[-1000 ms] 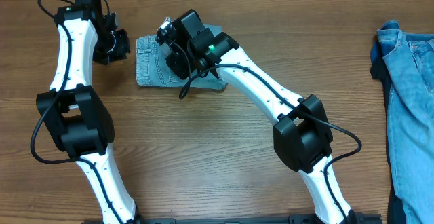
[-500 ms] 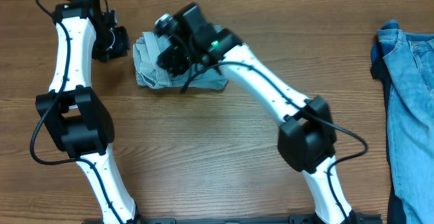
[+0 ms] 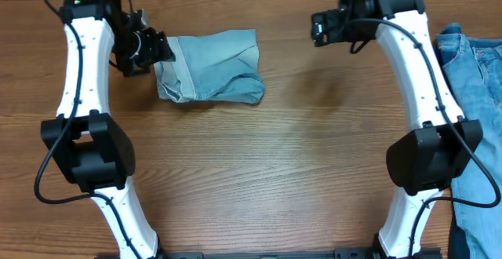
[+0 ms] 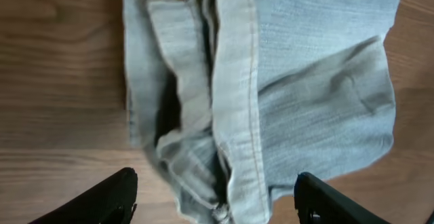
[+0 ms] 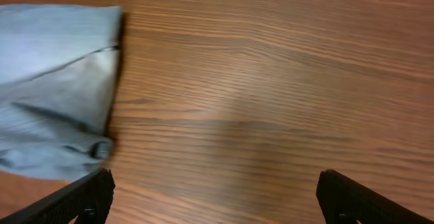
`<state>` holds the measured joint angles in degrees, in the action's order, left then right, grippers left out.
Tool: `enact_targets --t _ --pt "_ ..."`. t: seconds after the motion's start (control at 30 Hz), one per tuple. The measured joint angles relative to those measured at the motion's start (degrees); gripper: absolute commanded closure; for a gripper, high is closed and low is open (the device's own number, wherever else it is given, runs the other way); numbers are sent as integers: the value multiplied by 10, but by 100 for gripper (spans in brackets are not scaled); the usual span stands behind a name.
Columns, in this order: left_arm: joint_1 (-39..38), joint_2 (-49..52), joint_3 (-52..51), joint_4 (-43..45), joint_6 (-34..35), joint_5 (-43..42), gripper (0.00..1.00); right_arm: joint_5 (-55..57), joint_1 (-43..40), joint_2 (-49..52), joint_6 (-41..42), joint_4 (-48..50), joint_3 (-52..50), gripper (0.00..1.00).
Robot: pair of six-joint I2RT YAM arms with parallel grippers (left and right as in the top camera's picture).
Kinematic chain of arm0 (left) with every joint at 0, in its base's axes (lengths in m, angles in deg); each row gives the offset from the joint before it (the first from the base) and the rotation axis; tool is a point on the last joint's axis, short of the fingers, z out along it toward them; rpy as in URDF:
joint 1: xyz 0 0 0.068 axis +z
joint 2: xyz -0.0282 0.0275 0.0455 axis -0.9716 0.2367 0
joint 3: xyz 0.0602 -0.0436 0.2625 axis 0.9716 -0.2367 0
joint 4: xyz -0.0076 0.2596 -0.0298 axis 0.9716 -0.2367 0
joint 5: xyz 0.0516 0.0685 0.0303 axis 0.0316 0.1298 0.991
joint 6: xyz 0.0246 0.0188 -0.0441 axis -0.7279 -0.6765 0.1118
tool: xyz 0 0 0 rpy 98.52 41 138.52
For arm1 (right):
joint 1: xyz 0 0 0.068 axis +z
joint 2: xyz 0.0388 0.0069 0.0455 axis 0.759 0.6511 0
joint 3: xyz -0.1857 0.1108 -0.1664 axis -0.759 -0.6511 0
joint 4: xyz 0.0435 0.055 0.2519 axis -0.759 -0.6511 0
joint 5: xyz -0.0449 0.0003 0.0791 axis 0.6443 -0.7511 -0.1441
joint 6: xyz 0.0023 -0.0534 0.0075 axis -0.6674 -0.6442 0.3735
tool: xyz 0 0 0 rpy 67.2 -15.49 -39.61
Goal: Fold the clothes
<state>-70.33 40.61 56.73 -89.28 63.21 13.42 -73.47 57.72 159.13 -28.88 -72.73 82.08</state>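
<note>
Overhead, the pale denim shorts (image 3: pixel 210 65) lie as 1 loose, lumpy bundle a little left of centre, toward the far edge of the wooden table (image 3: pixel 298 149). They are well apart from the darker blue jeans (image 3: pixel 471 71) heaped at the right edge. The left gripper (image 3: pixel 159 51) sits right at the bundle's left end. In the left wrist view its 2 fingers (image 4: pixel 112 198) stand wide apart on either side of the near edge, pinching nothing. The right gripper (image 5: pixel 217 200) hangs over bare wood to the right of the shorts, its fingers spread fully and empty. To my eye the cloth will behave as worn denim does: light enough for 1 arm and not fragile. It should be grippy rather than slick, and soft enough to sag and slump when lifted. The stitched band (image 4: pixel 234 81) running down the bundle looks thicker and stiffer than the flat panels, so a stitched edge like it would be the safest place to pinch. A grip on a single thin layer would probably just peel that layer off and undo the stack.
</note>
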Motion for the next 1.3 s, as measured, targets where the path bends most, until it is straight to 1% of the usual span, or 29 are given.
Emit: enact_targets --t 0.1,0.23,0.3,0.4,0.6,0.73,0.87,0.9,1.0,1.07,1.13,1.2,1.27,1.3 --pt "-24 1 -1 24 22 24 23 1 -5 0 0 4 -25 0" --pt "-78 1 -2 57 52 116 25 1 -4 0 0 19 -54 0" --pt "-80 1 -2 58 56 133 25 1 -4 0 0 22 -61 0" --pt "-78 1 -2 59 59 180 25 1 -4 0 0 22 -63 0" --pt "-78 12 -6 66 59 196 24 1 -4 0 0 22 -64 0" --pt "-78 49 -9 72 59 193 29 1 -4 0 0 22 -64 0" --pt "-78 58 -13 88 59 174 28 1 -4 0 0 21 -64 0" --pt "-78 58 -13 90 59 170 32 1 -4 0 0 21 -64 0" --pt "-78 58 -13 94 59 165 37 1 -4 0 0 19 -64 0" --pt "-78 58 -13 96 59 163 45 1 -4 0 0 17 -64 0" --pt "-78 58 -13 97 60 163 50 1 -4 0 0 17 -64 0" --pt "-78 58 -13 100 61 160 61 1 -4 0 0 14 -64 0" --pt "-78 58 -13 103 60 158 77 1 -4 0 0 13 -64 0" --pt "-78 58 -13 107 60 156 81 1 -4 0 0 13 -64 0"
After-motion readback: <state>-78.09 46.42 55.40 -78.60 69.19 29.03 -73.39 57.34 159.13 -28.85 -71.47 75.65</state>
